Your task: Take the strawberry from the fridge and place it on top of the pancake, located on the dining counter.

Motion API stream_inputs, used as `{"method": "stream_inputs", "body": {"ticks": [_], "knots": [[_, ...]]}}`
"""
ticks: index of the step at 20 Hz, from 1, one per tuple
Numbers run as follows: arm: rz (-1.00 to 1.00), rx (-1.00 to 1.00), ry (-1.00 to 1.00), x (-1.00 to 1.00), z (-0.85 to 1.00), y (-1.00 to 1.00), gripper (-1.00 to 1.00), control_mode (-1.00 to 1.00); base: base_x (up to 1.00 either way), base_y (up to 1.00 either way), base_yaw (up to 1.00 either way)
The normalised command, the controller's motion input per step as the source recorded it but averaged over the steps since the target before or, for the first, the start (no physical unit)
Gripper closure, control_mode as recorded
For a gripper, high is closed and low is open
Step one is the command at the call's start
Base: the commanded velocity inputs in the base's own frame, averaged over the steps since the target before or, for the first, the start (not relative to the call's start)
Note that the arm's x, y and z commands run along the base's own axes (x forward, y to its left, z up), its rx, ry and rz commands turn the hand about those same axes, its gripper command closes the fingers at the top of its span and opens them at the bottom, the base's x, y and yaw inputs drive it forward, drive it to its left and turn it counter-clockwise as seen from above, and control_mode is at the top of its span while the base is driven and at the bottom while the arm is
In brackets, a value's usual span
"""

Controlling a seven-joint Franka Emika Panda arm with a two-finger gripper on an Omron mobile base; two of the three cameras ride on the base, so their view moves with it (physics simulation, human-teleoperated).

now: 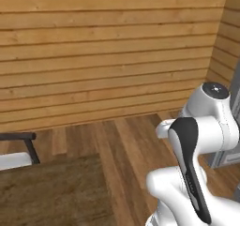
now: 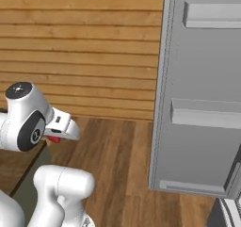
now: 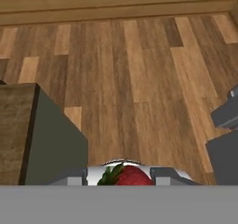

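Observation:
A red strawberry [image 3: 131, 176] with green leaves sits between my two grey fingertips, and my gripper [image 3: 124, 176] is shut on it. From the right base view, the same strawberry [image 2: 54, 138] peeks out red under the white hand, held above the wooden floor. The corner of the dining counter [image 3: 14, 135], dark-brown on top with a dark-grey side, lies to the left below the hand. The counter's top [image 1: 47, 192] spreads across the lower left. The fridge [image 2: 202, 103] stands to the right, its grey door open with shelves on it. The pancake is out of view.
A wall of wooden planks [image 1: 108, 51] closes the room ahead. Bare plank floor [image 3: 139, 79] lies between the counter and the fridge. A stool [image 1: 18, 147] with a dark frame stands at the counter's left end. A grey fridge part [image 3: 225, 139] juts in at the right.

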Motion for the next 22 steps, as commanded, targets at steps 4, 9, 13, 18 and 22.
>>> {"method": "stream_inputs", "body": {"ticks": [4, 9, 13, 18, 22], "knots": [[0.0, 0.0, 0.0, 0.0, 0.0, 0.0, 1.0, 1.0, 1.0, -0.16, -0.01], [0.0, 0.0, 0.0, 0.0, 0.0, 0.0, 1.0, 1.0, 1.0, 0.16, -0.2], [0.0, 0.0, 0.0, 0.0, 0.0, 0.0, 1.0, 1.0, 1.0, 0.66, -0.02], [0.0, 0.0, 0.0, 0.0, 0.0, 0.0, 1.0, 1.0, 1.0, 0.44, 0.0], [0.0, 0.0, 0.0, 0.0, 0.0, 0.0, 1.0, 1.0, 1.0, 0.39, 0.0]]}}
